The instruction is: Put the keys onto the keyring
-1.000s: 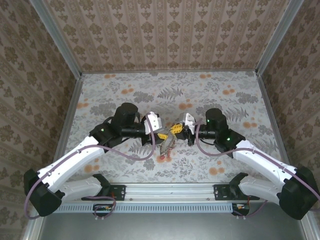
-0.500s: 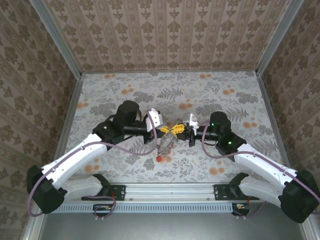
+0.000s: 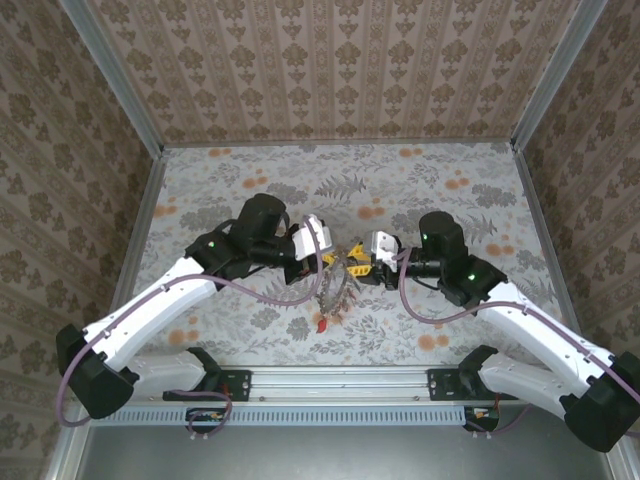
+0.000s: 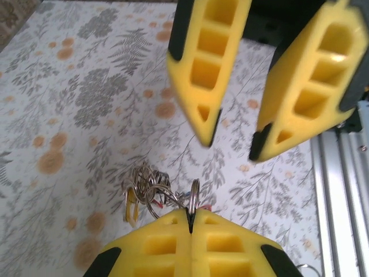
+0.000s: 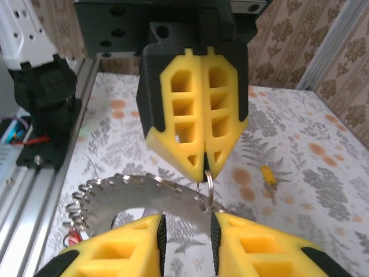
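Note:
The keyring is a flat silver ring with holes along its rim, hanging between the two grippers above the table. My left gripper is shut on a small split ring linked to it; the same grip shows in the right wrist view. My right gripper is open, its pads either side of the keyring's edge and not touching it. A yellow-headed key and a red-headed key dangle from the bunch. Another yellow-headed key lies loose on the table.
The floral tablecloth covers the table, with patterned walls on three sides. An aluminium rail with both arm bases runs along the near edge. The left arm's base stands close on the left in the right wrist view.
My left gripper closed onto the small ring. My right gripper, shut a moment ago, has opened and let go. Both wrists shifted slightly and the bunch now hangs from the left gripper.

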Tool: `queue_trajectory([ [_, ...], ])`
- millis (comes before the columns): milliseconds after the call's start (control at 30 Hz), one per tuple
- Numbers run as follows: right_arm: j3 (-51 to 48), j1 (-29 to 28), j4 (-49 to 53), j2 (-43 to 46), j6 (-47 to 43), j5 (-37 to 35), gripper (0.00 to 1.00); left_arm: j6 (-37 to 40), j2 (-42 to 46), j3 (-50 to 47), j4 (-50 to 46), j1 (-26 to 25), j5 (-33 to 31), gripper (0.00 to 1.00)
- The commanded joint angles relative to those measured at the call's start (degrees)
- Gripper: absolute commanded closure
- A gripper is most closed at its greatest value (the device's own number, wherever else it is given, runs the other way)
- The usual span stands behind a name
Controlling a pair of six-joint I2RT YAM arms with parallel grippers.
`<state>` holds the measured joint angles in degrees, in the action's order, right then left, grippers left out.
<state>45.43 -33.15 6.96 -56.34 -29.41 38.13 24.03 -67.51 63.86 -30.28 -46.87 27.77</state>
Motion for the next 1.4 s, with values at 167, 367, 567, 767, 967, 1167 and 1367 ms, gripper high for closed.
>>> queue_trajectory([
  [167, 4.28, -0.08, 9.77, -3.31, -7.58, -2.12, 0.6, 4.33, -1.75, 4.99, -5.36, -1.2, -2.89, 1.0],
  [367, 8.4, -0.15, 9.78, -8.77, -6.98, 1.23, 0.6, 5.01, -2.37, 5.33, -5.25, -2.08, -2.19, 1.0],
  [567, 8.37, -0.15, 5.43, -10.41, -4.41, 3.39, 0.64, 4.83, -2.28, 4.97, -4.93, -2.05, -2.02, 1.0],
  [767, 8.31, -0.33, 7.77, -10.29, -7.25, 4.68, 0.68, 5.07, -2.17, 4.61, -4.56, -2.08, -1.5, 1.0],
  [967, 7.91, -1.21, 7.56, -10.46, -8.63, 5.07, 0.76, 5.4, -2.53, 4.8, -4.43, -2.03, 0.36, 1.0],
  [1167, 7.83, -2.08, 6.61, -11.25, -9.35, 3.93, 0.77, 5.66, -2.72, 5.24, -5.07, -2.08, 1.49, 1.0],
  [1367, 8.26, -2.36, 6.28, -11.77, -8.92, 3.53, 0.97, 5.81, -2.13, 4.99, -5.04, -2.07, 2.29, 1.0],
])
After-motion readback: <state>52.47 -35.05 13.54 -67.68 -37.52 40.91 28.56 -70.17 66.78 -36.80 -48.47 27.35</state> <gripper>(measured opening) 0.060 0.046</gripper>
